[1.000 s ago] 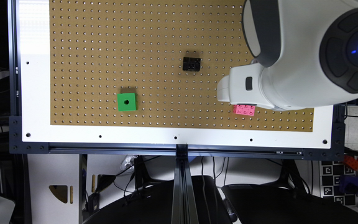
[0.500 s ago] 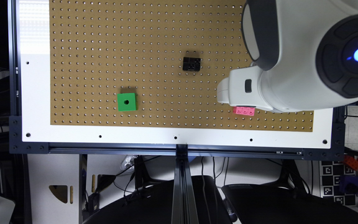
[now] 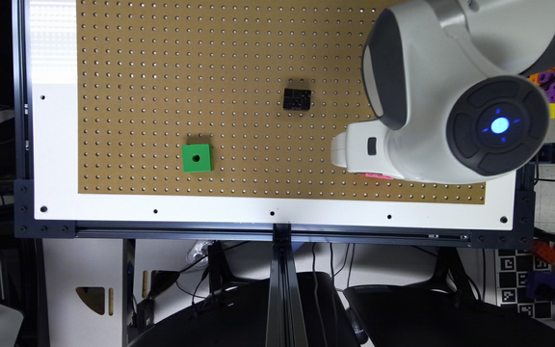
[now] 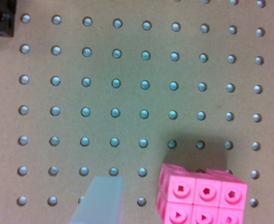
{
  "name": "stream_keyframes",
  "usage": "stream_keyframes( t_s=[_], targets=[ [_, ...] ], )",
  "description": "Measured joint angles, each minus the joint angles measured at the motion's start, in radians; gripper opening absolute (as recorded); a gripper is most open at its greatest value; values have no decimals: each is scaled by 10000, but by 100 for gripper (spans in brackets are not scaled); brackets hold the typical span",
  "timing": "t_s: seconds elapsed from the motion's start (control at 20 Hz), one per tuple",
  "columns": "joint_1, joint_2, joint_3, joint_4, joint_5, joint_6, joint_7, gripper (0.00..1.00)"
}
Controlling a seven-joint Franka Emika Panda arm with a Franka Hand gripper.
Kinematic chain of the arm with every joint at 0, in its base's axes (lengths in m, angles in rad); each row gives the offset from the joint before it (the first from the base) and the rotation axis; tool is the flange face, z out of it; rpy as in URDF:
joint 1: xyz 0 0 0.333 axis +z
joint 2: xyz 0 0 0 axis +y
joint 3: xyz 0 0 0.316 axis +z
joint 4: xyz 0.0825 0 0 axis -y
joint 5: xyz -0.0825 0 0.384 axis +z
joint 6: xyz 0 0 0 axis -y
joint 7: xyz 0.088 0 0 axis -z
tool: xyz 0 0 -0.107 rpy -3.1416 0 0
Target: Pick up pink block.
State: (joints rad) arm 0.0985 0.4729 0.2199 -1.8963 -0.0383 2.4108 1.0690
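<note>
Since the earlier frames the white arm has slid further over the small bright pink plastic brick (image 3: 377,176), so that in the exterior view just a thin pink sliver peeks out beneath the white gripper (image 3: 354,154); half a second ago more of its top could be seen. The green cube and the black brick lie where they did.

The pink brick sits on the brown perforated worktop (image 3: 162,72) close to its near edge, where the white border (image 3: 210,212) begins, toward the exterior view's right. Wide bare pegboard stretches away on the exterior view's left and far side.

Three blocks lie on the board: one pink brick, one green plastic cube with a single hole (image 3: 197,158), and one black holed plastic brick (image 3: 297,99). All three are well apart from one another.

In the wrist view the pink brick (image 4: 202,196) shows six round sockets on top, in two rows of three. The translucent fingers (image 4: 99,201) are spread wide, one on each side of the brick with clear gaps between; they hold nothing and touch nothing.
</note>
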Motion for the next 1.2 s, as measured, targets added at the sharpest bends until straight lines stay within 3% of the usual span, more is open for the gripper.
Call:
stream_keyframes(
  t_s=[0.15, 0.6, 0.9, 1.2],
  targets=[
    [0, 166, -1, 94, -67, 54, 24, 100],
    [86, 525, -2, 593, -97, 57, 61, 100],
    [93, 1451, -9, 1050, -297, 380, 104, 100],
    [98, 1560, -9, 1206, -306, 370, 105, 100]
  ],
)
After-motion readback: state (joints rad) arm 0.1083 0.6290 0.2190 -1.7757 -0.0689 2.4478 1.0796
